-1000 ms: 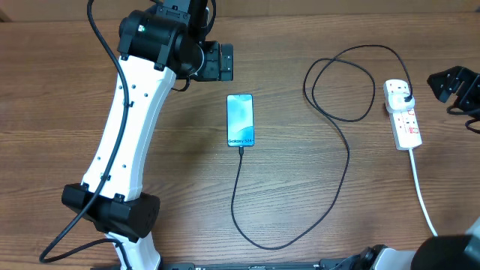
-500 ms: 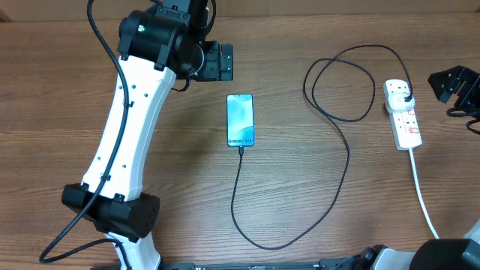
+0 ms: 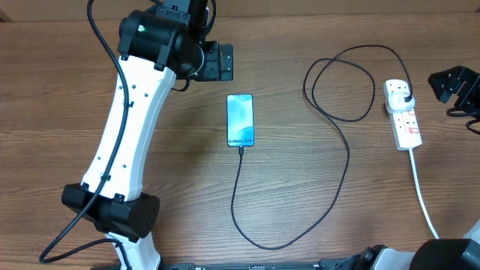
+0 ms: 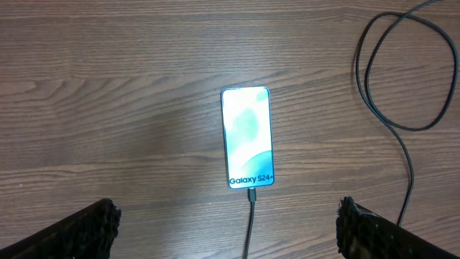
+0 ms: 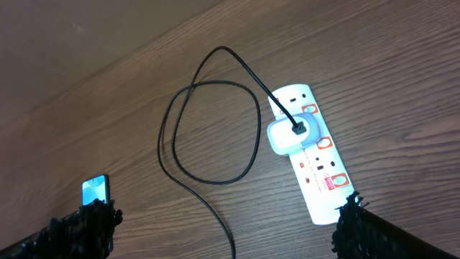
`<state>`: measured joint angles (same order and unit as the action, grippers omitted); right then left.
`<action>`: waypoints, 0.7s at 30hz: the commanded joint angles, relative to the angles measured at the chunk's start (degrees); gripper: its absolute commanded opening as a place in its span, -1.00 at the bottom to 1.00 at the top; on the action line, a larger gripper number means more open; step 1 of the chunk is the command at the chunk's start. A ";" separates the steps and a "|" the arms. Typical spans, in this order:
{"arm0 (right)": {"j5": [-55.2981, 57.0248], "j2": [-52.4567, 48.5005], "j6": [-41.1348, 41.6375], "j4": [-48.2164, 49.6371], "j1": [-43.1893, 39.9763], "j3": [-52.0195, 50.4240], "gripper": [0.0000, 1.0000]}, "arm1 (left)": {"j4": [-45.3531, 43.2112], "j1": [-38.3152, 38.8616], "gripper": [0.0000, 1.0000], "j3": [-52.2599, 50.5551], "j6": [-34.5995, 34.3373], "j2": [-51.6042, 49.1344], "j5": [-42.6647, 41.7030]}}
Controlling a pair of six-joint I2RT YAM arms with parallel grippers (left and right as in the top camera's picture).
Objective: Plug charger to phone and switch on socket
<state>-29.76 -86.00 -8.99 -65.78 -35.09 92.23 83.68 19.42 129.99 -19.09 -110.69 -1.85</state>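
Note:
The phone (image 3: 240, 120) lies face up mid-table, its screen lit; the left wrist view shows it (image 4: 248, 137) too. The charger (image 3: 347, 154), a thin black cable, has its tip (image 4: 252, 194) at the phone's bottom edge. It loops across the table to a plug (image 5: 291, 134) seated in the white socket (image 3: 403, 117). My left gripper (image 3: 220, 61) hovers open, up and left of the phone, with nothing between its fingers (image 4: 87, 230). At the right edge, just beyond the socket (image 5: 307, 158), my right gripper (image 3: 452, 81) is open and empty.
The socket's thick white cord (image 3: 422, 195) runs toward the table's front right. The left arm's white link (image 3: 124, 135) slants over the left side of the wooden table (image 3: 172, 165). The charger's slack forms a loop (image 3: 339, 82) left of the socket.

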 commanded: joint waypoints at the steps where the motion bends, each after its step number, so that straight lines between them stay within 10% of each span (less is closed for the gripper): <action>1: -0.28 -0.02 0.22 0.07 0.20 0.02 1.00 | 0.11 -0.26 1.00 0.00 0.92 -0.31 0.57; 21: -0.28 -0.02 0.22 0.07 0.20 0.02 1.00 | -2.29 -0.26 1.00 -0.39 0.87 -2.01 5.22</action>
<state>-29.76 -86.00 -8.97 -65.80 -35.09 92.23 83.13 19.42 129.93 -19.09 -112.29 0.56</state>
